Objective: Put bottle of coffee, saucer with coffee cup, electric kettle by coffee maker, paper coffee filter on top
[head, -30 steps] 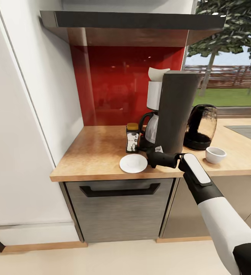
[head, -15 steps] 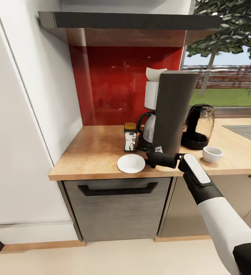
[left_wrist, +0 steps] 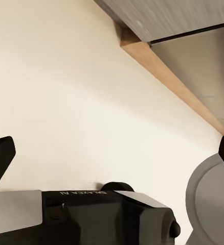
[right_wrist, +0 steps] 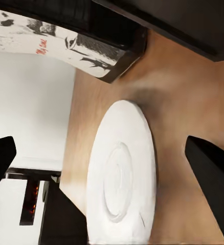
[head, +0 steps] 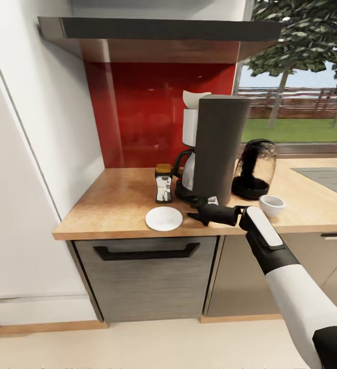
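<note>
We're sliding right along the table (head: 112, 202), so everything's drifting left in view; right gripper (head: 195, 216) jaws are hanging open beside the empty saucer (head: 164, 219); cup (head: 271, 205) is sitting far right, probably next; left jaws open too.

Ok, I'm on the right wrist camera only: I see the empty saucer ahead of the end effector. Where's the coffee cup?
Observer: The coffee cup stands on the countertop in front of the electric kettle, on the other side of the coffee maker from the saucer.
Operator: Is the filter on?
Observer: Yes, a white paper filter sits on top of the coffee maker.
Operator: And my left arm?
Observer: The left end effector hangs low over the floor, open and holding nothing.
</note>
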Motion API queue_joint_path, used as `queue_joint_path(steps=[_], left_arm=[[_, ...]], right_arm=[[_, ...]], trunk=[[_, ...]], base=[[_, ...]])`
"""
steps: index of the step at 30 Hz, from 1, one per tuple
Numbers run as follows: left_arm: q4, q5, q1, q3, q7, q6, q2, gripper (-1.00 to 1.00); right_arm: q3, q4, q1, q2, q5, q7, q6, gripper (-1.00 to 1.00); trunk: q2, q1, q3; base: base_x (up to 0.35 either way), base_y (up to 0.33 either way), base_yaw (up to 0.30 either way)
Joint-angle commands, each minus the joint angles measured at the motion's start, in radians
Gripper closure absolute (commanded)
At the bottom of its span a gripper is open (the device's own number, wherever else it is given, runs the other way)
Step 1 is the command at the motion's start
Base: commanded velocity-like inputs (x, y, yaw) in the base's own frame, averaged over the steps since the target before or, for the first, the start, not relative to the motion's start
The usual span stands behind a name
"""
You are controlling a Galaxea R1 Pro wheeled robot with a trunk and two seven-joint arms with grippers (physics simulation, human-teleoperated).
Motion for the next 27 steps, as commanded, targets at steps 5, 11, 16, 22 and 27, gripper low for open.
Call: queue_joint_path(steps=[5,11,16,22,27], left_arm=[[0.0,0.007,0.0,-0.009,-0.002,-0.006,0.0,-1.0],[0.0,0.007,0.0,-0.008,-0.002,-0.006,0.0,-1.0],[0.0,0.007,0.0,-0.009,-0.002,-0.006,0.0,-1.0],[0.0,0.007,0.0,-0.01,-0.002,-0.006,0.0,-1.0],[0.0,0.007,0.0,-0.009,-0.002,-0.006,0.0,-1.0]], right_arm=[[0.004,0.007,0.0,-0.001,0.034,-0.012,0.01,-1.0],[0.005,0.004,0.0,-0.001,0.032,-0.01,0.013,-1.0],[0.009,-0.002,0.003,-0.001,0.03,-0.005,0.017,-1.0],[0.009,-0.059,0.012,-0.002,0.03,0.011,0.023,-1.0],[0.01,-0.186,0.069,-0.01,0.033,0.115,0.061,-1.0]], trunk=[[0.0,0.0,-0.001],[0.0,0.0,-0.001],[0.0,0.0,-0.001],[0.0,0.0,-0.001],[0.0,0.0,-0.001]], base=[[-0.068,-0.069,0.0],[-0.123,-0.011,0.0],[-0.191,-0.002,0.0],[-0.067,0.0,0.0],[-0.011,0.0,0.0]])
